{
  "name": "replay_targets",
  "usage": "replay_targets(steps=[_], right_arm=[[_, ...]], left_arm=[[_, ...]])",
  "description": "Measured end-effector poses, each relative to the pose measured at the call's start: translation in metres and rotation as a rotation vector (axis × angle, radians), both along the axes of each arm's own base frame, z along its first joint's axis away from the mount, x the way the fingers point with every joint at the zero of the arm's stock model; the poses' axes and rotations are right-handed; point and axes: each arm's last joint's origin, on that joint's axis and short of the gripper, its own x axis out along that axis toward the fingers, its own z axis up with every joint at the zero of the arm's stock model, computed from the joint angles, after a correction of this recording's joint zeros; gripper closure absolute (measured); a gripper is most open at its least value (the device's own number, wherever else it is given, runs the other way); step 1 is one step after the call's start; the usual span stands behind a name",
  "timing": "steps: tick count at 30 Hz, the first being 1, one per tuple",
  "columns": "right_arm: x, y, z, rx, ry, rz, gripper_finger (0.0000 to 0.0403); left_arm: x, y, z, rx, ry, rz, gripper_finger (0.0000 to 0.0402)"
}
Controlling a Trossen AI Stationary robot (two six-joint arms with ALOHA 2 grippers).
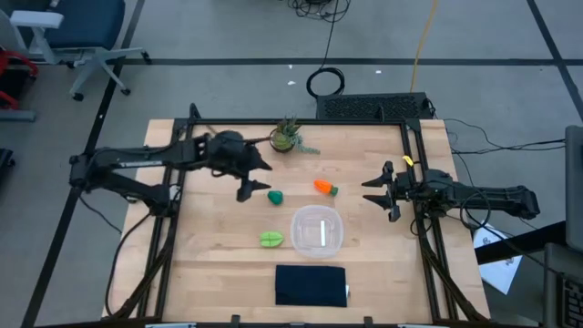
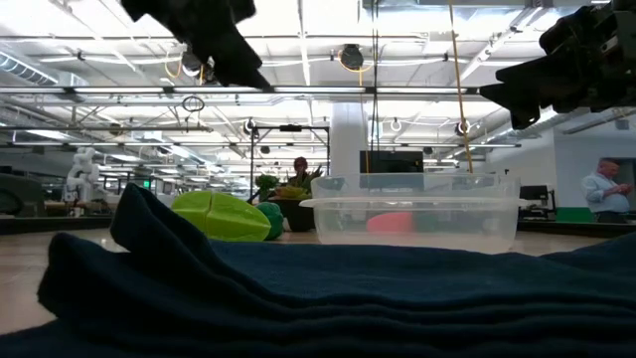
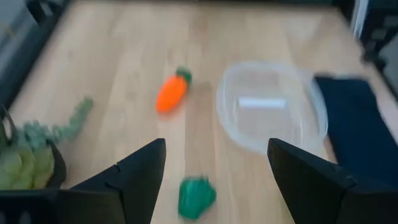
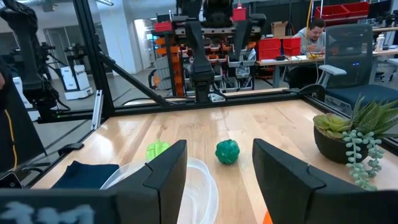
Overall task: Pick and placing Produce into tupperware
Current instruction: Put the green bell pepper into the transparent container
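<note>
The left tool is held open above the green lump; the right tool, open, is parked near the surface's right edge.

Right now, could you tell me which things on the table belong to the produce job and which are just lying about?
Job:
dark green lump
carrot
lime-green leafy piece
clear tupperware, nothing in it
left gripper, open near the lump

Lying about:
potted plant
black pad

Toy produce beside an empty clear tupperware

The clear, round-cornered tupperware sits upright and empty on the wooden table. The dark green lump lies near its far-left corner, the orange carrot with green tip just beyond it, and the flat lime-green leafy piece just left of it.
</note>
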Motion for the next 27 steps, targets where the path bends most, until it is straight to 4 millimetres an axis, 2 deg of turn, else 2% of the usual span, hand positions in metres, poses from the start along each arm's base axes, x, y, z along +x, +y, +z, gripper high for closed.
replay_targets(steps=[6, 12, 18, 27], right_arm=[[0.0, 0.0, 0.0, 0.0, 0.0, 0.0, 0.0227], [0.0, 0.0, 0.0, -0.001, 0.0, 0.0, 0.0227], [0.0, 0.0, 0.0, 0.0, -0.001, 0.0, 0.0227], [0.0, 0.0, -0.001, -0.001, 0.002, 0.0, 0.0227]], left_arm=[[0.026, 0.007, 0.001, 0.015, 0.228, -0.024, 0.0119], [0.048, 0.01, -0.01, 0.061, 0.405, -0.095, 0.0119], [0.067, 0.012, -0.026, 0.096, 0.465, -0.163, 0.0119], [0.084, 0.011, -0.054, 0.106, 0.538, -0.173, 0.0119]])
